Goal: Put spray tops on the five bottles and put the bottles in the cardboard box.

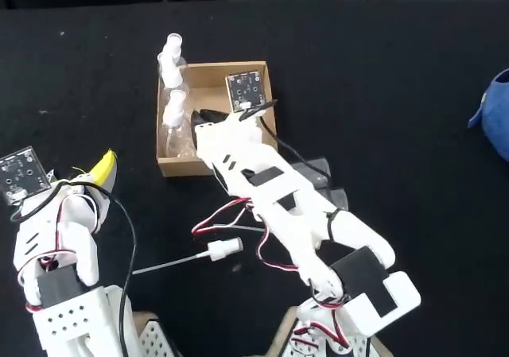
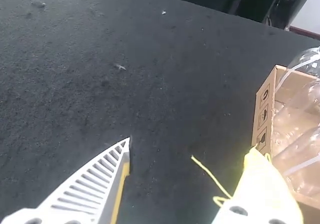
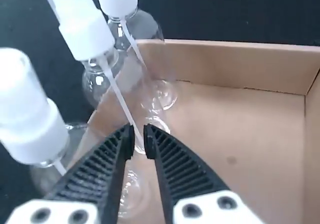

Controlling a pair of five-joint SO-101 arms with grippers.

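High view, nearest first: a loose spray top [image 1: 224, 249] lies on the tabletop [image 1: 398, 95] between the two arms, its dip tube [image 1: 163, 264] trailing toward the left arm. Judged light, with a rigid head and a thin, whippy tube; take it by the collar, not the tube. The left gripper [image 2: 190, 148] hangs low over the tabletop just short of the box [image 1: 223, 65], fingers spread wide, nothing in them. Beside the right forearm are clear shapes [image 1: 322, 170], maybe further bottles, can't tell. Farther on, the right gripper [image 3: 139, 133] is down inside the box, fingers drawn almost together, gripping nothing I can make out. Three capped bottles [image 3: 97, 84] sit along one box wall, bases in, white tops poking past the rim. The bottles look like thin clear plastic: light, slick, easily dented. Grip the neck under the collar, gently.
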